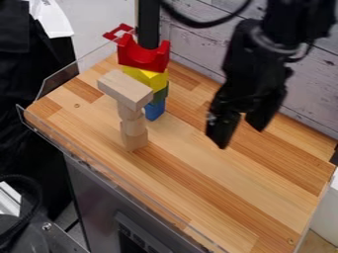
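Leftmost, plain wooden tower: upright on the tabletop, its long top block laid flat across a narrow column, seemingly kept there by balance alone.
Coloured tower: just behind; blue, green and yellow blocks bear the red block, its curved hollow facing up.
Gripper: right of both towers, apart from them, jaws spread, pinching nothing.

We see a wooden tabletop across the middle, with a clear guard at its ten o'clock edge. A plank wall rises at two o'clock. Black cloth lies between nine and ten, something white at eleven. We also see a grey cabinet at seven and a black cable at eight.
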Tool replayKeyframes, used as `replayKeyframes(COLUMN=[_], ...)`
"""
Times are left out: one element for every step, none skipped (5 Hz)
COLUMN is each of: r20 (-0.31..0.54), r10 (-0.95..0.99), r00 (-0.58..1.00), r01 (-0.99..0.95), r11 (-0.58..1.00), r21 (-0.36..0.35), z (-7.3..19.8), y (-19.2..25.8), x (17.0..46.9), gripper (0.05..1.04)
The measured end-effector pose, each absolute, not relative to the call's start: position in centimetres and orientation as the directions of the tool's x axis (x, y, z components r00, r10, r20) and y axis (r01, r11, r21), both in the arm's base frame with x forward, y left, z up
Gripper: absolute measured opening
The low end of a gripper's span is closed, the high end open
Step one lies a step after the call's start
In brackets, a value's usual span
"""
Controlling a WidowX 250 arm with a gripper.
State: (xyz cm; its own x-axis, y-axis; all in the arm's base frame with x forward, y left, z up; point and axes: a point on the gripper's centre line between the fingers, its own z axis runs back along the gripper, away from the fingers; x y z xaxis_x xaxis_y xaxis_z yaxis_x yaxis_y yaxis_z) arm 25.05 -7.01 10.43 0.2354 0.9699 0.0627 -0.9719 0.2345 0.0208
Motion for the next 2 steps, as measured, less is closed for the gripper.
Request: replayKeyframes(r20=[0.057, 0.058], r10=[0.976, 0.978], r00=[0.211, 0.198], r01=[-0.976, -0.974], r11=[0.214, 0.203], r21=[-0.043, -0.096], z=[11.9, 12.9], y=[-5.8, -4.2], x=[25.2, 24.5], gripper=[0.999, 0.999])
